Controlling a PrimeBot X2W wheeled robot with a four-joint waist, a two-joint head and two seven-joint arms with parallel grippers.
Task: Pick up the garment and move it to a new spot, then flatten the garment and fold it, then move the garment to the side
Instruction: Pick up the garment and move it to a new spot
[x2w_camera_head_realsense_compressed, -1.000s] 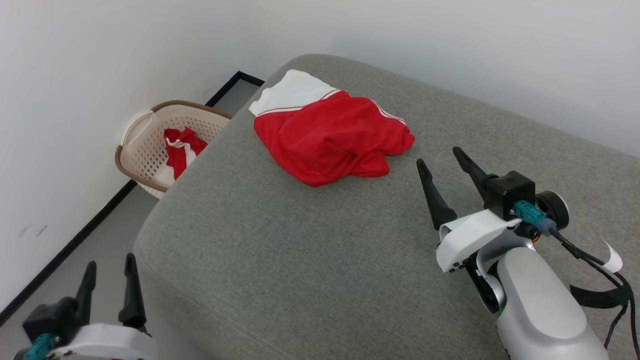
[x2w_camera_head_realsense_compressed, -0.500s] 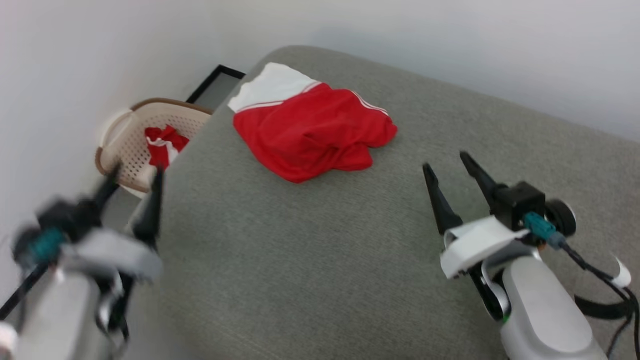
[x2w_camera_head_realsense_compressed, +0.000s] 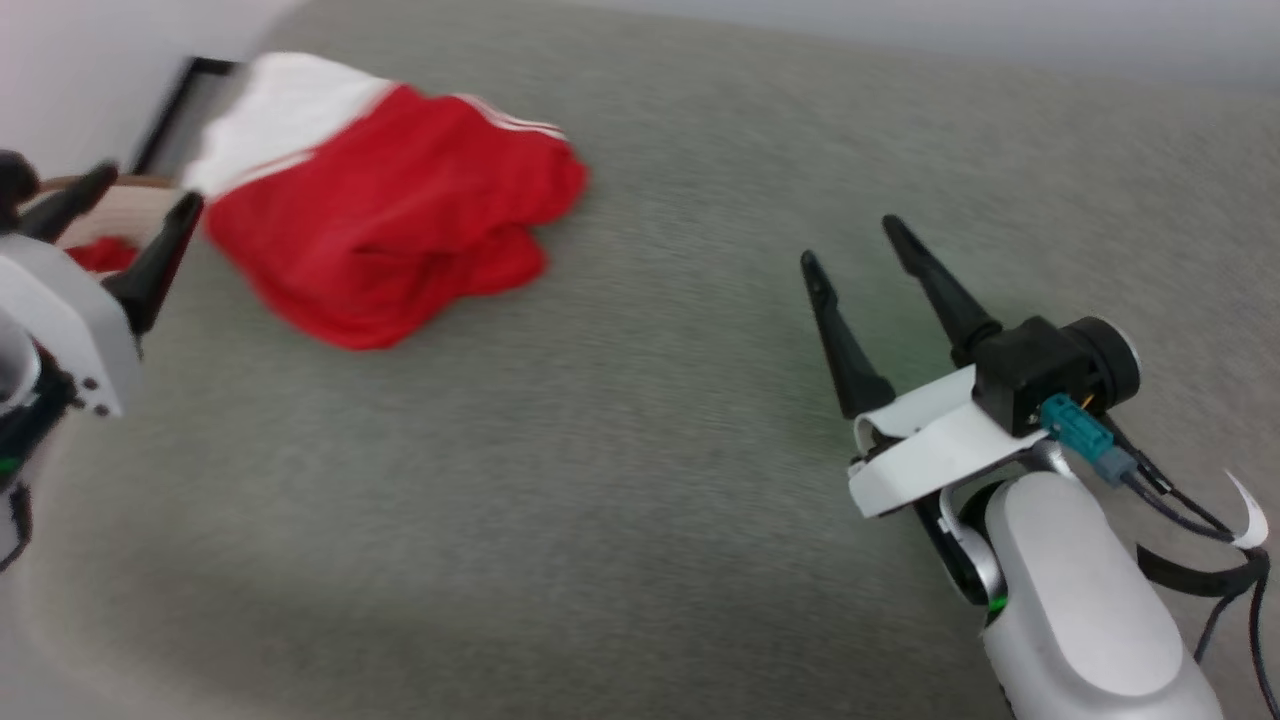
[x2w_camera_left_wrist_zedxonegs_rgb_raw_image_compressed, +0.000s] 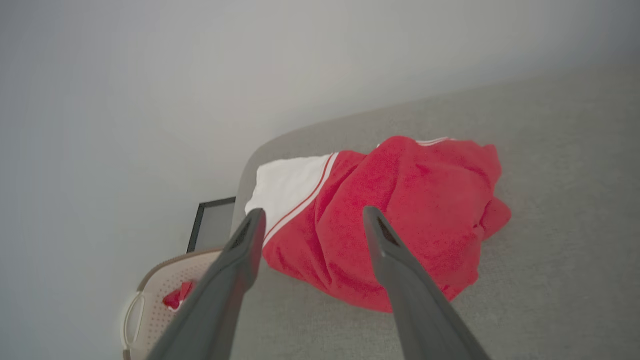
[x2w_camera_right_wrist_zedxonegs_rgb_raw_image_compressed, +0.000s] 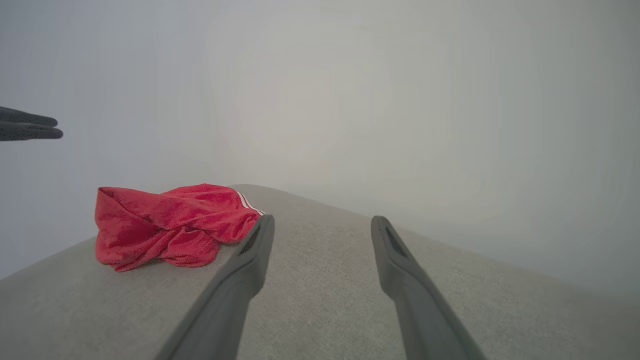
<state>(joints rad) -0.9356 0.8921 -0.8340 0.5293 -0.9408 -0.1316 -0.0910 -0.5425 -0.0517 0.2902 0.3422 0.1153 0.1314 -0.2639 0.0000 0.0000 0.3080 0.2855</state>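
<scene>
The garment (x2w_camera_head_realsense_compressed: 390, 230) is a crumpled red jersey with a white sleeve, lying on the far left part of a grey cushion (x2w_camera_head_realsense_compressed: 600, 450). My left gripper (x2w_camera_head_realsense_compressed: 145, 190) is open at the garment's left edge, above the cushion's side. In the left wrist view its fingers (x2w_camera_left_wrist_zedxonegs_rgb_raw_image_compressed: 314, 212) point at the garment (x2w_camera_left_wrist_zedxonegs_rgb_raw_image_compressed: 410, 210) from a short way off, with nothing between them. My right gripper (x2w_camera_head_realsense_compressed: 850, 242) stands open over the cushion, well to the right of the garment. The right wrist view has the garment (x2w_camera_right_wrist_zedxonegs_rgb_raw_image_compressed: 165, 225) to the left of the fingers (x2w_camera_right_wrist_zedxonegs_rgb_raw_image_compressed: 324, 220).
A beige perforated basket (x2w_camera_left_wrist_zedxonegs_rgb_raw_image_compressed: 165, 280) with a red cloth (x2w_camera_left_wrist_zedxonegs_rgb_raw_image_compressed: 177, 297) in it stands on the floor beyond the cushion's left corner. A pale wall runs behind the cushion. The left gripper's fingertips (x2w_camera_right_wrist_zedxonegs_rgb_raw_image_compressed: 30, 125) show at the left edge of the right wrist view.
The head camera has moved closer and the picture has shifted. My left gripper has risen from the lower left up to the garment's left side. The right gripper stays open in much the same place.
</scene>
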